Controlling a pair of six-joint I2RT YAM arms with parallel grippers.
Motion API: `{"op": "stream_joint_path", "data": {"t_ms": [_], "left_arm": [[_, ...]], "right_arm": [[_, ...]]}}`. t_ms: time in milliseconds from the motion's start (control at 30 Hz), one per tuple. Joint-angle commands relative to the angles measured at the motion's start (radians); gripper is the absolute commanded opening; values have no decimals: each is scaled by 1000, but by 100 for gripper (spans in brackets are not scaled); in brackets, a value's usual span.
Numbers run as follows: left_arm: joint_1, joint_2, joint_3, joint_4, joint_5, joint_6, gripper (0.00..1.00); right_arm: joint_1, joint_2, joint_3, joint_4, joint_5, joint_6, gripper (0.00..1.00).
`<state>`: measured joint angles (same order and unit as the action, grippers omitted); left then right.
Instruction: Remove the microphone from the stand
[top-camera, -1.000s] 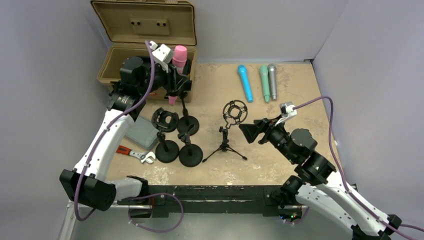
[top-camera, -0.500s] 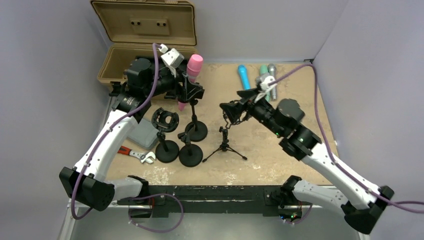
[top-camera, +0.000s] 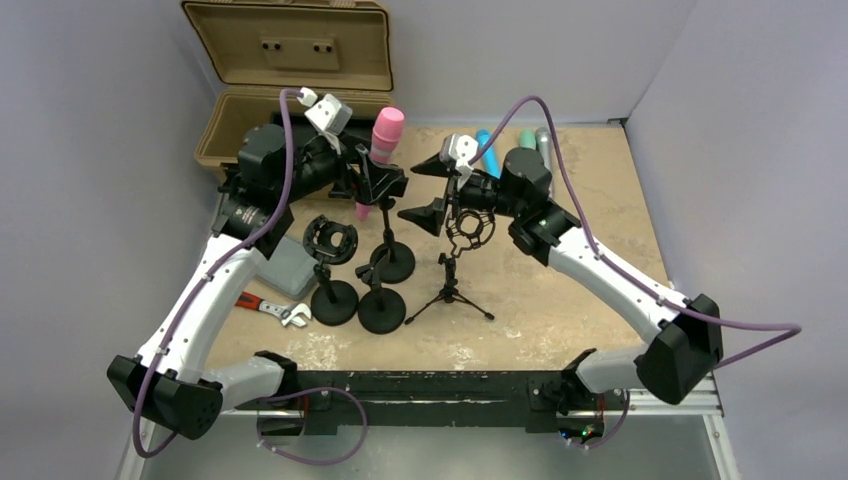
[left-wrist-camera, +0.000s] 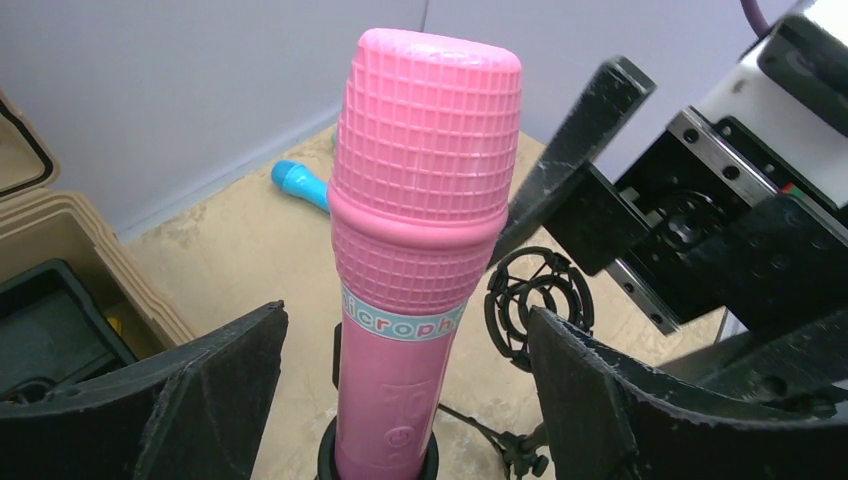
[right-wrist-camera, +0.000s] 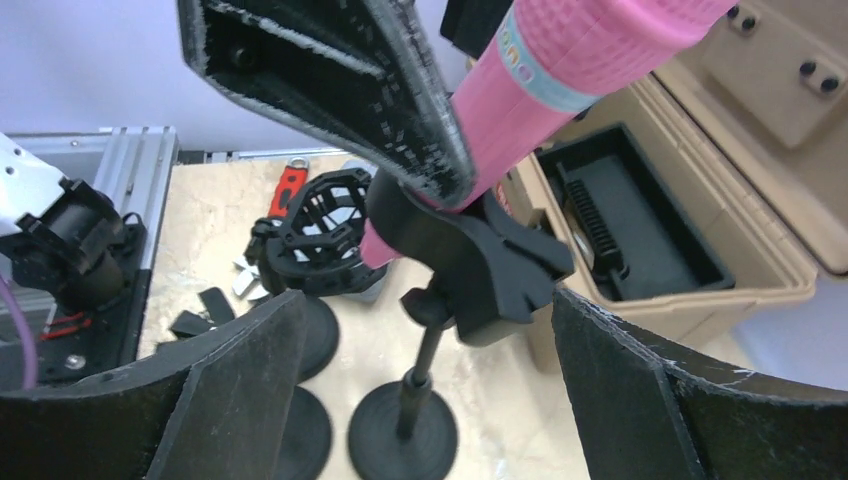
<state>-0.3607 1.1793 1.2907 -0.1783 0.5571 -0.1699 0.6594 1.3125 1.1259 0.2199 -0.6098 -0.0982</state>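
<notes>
The sandy tabletop (top-camera: 597, 215) carried everything, and the tan case (top-camera: 290, 60) sat with its lid up at the far left corner. Both arms were in over the middle! The left pincer (left-wrist-camera: 405, 330) was spread wide, a pad on either side of the pink microphone (left-wrist-camera: 425, 200) with clear gaps, gripping nothing. The right pincer (right-wrist-camera: 428, 305) gaped as well, fingers flanking the stand (right-wrist-camera: 415, 385) from the opposite side, closed on nothing. That stand rose from its round base just in front of the case, and the pink microphone sat in its clip, tilted, head uppermost. A tripod shock mount (top-camera: 465, 225) stood just to the right. A blue microphone (left-wrist-camera: 298, 183) lay near the back wall.
</notes>
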Motion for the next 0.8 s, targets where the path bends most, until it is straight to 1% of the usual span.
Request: {"op": "stream_joint_path", "data": {"t_ms": [0,67,133,200,333,533,767], "left_arm": [[-4,-17,-24,54,-46,-20,86],[-5,-9,-27,52,-55,-17,83],[-4,-2,-27,52,-57,-14,81],[-4,3,-27,52,-56,-16,79],[-4,10,-28,62,-39,-29,77],[-5,23,-31,78,-15,-44,72],[-12,47,-31,97,12,-72,62]], "right_arm": [[-77,73,97,85,-262,-112,89],[-106,128,132,83,-332,-120,88],[-111,192,222,-34,-339,-199,88],[-111,253,297,-107,-353,-238,87],[-111,335,383,-143,-384,-254,86],[-110,421,458,-182,-450,-258,81],[-111,443,459,-191,-485,-257,74]]}}
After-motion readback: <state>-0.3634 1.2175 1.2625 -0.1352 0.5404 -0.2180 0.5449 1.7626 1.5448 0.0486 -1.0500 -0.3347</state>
